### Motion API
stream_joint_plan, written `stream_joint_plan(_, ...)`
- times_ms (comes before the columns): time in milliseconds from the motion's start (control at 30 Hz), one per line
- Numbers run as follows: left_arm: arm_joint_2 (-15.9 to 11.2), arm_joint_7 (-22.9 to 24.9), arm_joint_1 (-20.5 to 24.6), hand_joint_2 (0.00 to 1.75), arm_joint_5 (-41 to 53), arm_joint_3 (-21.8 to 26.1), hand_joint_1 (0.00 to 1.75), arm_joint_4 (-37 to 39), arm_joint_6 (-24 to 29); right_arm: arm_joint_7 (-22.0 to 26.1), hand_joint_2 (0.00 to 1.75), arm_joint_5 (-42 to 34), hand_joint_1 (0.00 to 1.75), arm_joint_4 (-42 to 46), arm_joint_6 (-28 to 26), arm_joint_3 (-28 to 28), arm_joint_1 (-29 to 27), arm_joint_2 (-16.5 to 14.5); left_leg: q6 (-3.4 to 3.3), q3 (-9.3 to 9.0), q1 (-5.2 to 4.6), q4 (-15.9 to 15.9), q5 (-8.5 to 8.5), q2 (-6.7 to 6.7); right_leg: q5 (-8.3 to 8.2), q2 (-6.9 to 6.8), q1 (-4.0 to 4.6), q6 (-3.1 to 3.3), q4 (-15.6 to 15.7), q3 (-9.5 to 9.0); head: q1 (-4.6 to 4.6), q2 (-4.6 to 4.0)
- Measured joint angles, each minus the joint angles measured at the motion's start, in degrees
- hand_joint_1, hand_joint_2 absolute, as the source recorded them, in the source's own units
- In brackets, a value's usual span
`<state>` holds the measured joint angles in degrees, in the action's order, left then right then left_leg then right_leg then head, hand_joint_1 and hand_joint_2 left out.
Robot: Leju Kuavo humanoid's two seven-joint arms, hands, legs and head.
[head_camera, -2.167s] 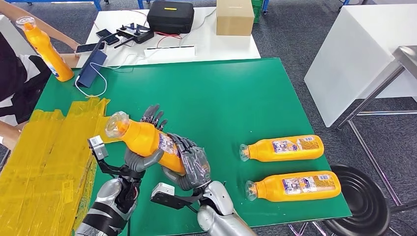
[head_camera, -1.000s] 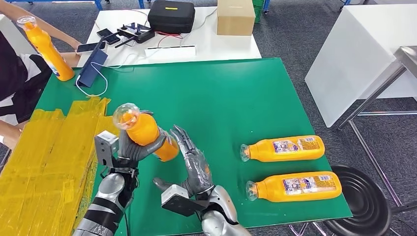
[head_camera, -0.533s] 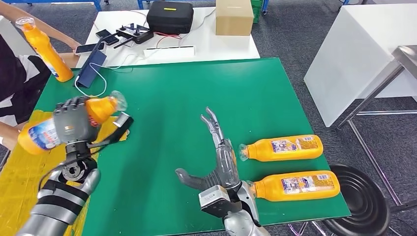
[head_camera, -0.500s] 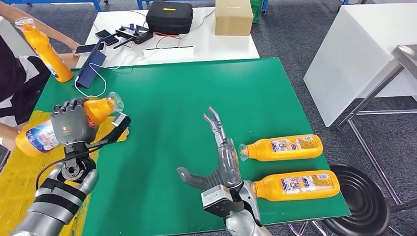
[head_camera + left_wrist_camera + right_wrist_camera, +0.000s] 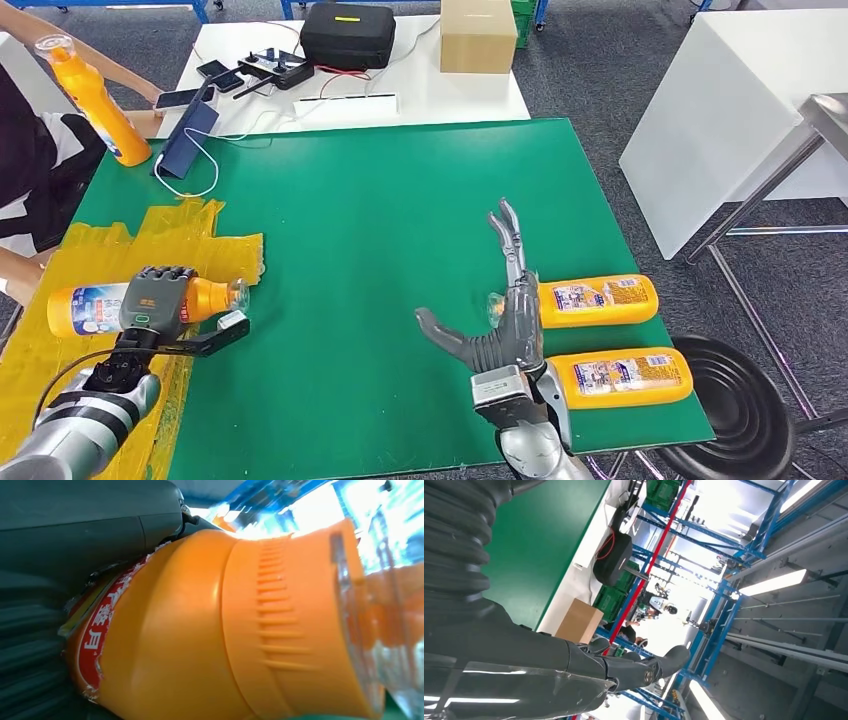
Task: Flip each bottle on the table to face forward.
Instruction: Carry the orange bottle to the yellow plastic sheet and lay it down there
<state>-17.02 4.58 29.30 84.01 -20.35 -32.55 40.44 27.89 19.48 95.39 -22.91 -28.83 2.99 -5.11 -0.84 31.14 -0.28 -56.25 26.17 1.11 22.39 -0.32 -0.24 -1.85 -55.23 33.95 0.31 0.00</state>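
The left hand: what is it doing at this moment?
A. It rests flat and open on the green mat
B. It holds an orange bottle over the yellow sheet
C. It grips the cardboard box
B: the left hand grips the orange bottle, lying sideways above the yellow sheet.

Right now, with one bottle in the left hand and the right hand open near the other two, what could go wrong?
The left hand holds its bottle sideways over the yellow tape patch; released there, it may roll. The right hand, fingers spread, hides the nearer bottle's neck and could knock it.
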Motion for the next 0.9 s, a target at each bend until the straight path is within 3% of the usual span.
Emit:
stream_joint_plan(100,1.2,-0.9,0.3,1.75,-1.2,2.4,0.00,1.5,0.0,-0.3,1.75,0.5,0.00,0.0,0.0,0.2,0.0,0.1,0.00,-0.04,0.00,0.0,0.00,-0.02,0.00,-0.03,0.00,0.00,0.0,-0.06,-0.01,0.00)
stream_joint_plan(433,5.0,-5.3,-0.4,1.75,-5.4,10.9,0.00,1.8,0.1,-1.1,1.75,1.9,0.00,0.0,-0.6,0.3,0.0,0.2,-0.02,-0.10,0.01,0.0,-0.07,-0.03,-0.01,-0.05,0.00,0.00,0.0,-0.12,-0.01,0.00)
stream_joint_plan(700,9.1,-19.0,-1.8,1.75,-16.1,19.3,0.00,0.2,0.0,-3.4,1.75,5.6,0.00,-0.3,-1.0,0.5,0.1,0.4,-0.02,-0.02,0.00,0.0,-0.07,-0.03,-0.01,-0.04,0.00,0.00,0.0,-0.05,0.01,0.00)
stream_joint_plan(900,11.7,-22.7,-3.3,1.75,-21.2,22.5,0.00,-3.9,-0.2,-5.2,1.75,9.7,0.00,-1.1,-0.9,0.7,0.7,0.7,-0.02,0.03,0.00,0.0,-0.06,-0.03,-0.01,-0.05,0.00,0.00,0.0,-0.01,-0.01,0.00)
